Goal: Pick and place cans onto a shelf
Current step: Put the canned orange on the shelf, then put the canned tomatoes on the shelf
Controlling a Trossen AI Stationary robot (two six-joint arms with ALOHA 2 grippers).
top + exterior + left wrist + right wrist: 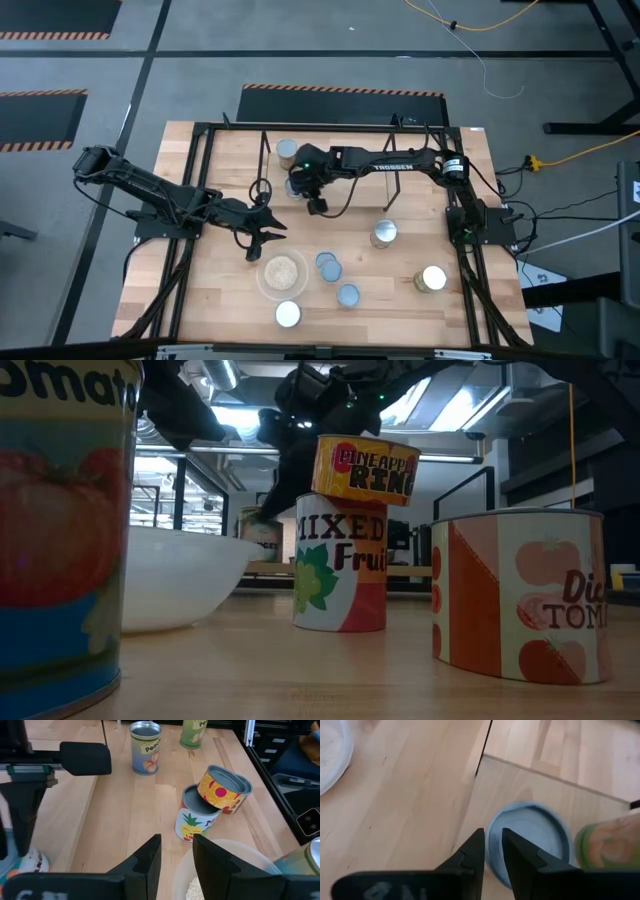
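R gripper (490, 847) sits above a blue-grey-top can (530, 840) on the shelf (520, 780), next to a green-label can (607, 845). Fingers look slightly apart, holding nothing, prob. just let go. Lift straight up, don't nudge either can. L gripper (175, 852) waits part-open near the bowl (283, 272); other cans stay on worktop (220, 300).

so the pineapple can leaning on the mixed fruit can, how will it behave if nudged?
Likely unstable: the pineapple can sits tilted, overlapping the rim of the mixed fruit can, so a nudge could slide it off. Being a cylinder, it may then roll. It looks rigid metal, unlikely to deform.
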